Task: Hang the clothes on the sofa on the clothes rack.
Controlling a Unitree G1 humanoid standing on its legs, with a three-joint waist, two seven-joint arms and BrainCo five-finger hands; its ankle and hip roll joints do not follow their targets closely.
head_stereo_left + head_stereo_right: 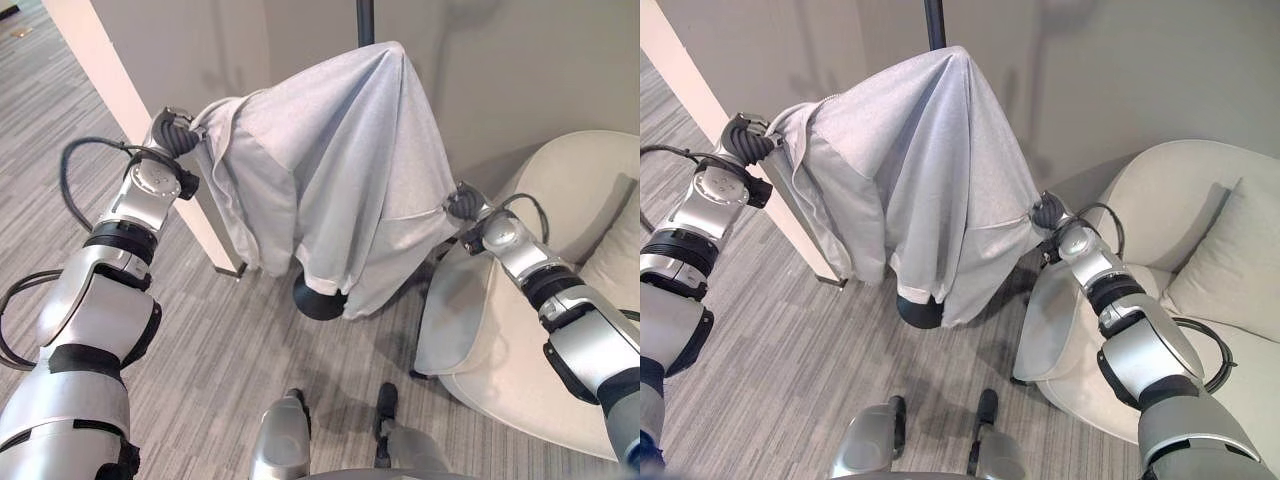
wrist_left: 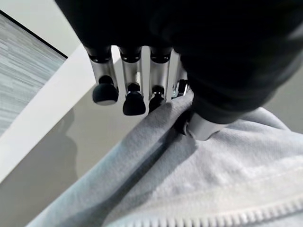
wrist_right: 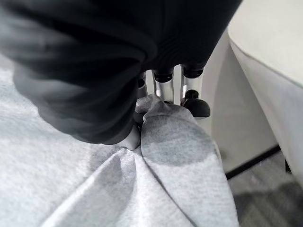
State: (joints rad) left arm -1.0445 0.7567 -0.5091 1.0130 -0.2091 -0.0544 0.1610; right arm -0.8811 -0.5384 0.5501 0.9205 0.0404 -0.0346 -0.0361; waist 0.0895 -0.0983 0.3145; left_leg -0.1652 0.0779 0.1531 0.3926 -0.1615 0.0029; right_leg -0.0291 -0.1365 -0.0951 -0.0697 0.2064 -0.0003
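Grey zip-up garment [image 1: 340,170] hangs draped over the top of the dark clothes rack pole [image 1: 365,20], in the upper middle of the frame, its hem reaching down to the round black base [image 1: 315,300] on the striped floor [image 1: 230,370]. At upper left, the left hand [image 1: 172,132] pinches the cloth's edge between thumb and curled fingers. At right, the right hand [image 1: 462,203] has a fold of cloth bunched in its closed fingers. A cream sofa [image 1: 580,190] sits at the right edge.

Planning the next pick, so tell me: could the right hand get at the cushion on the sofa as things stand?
Probably not yet: the right hand is pinching the grey garment draped on the rack; the cushion lies unobstructed.
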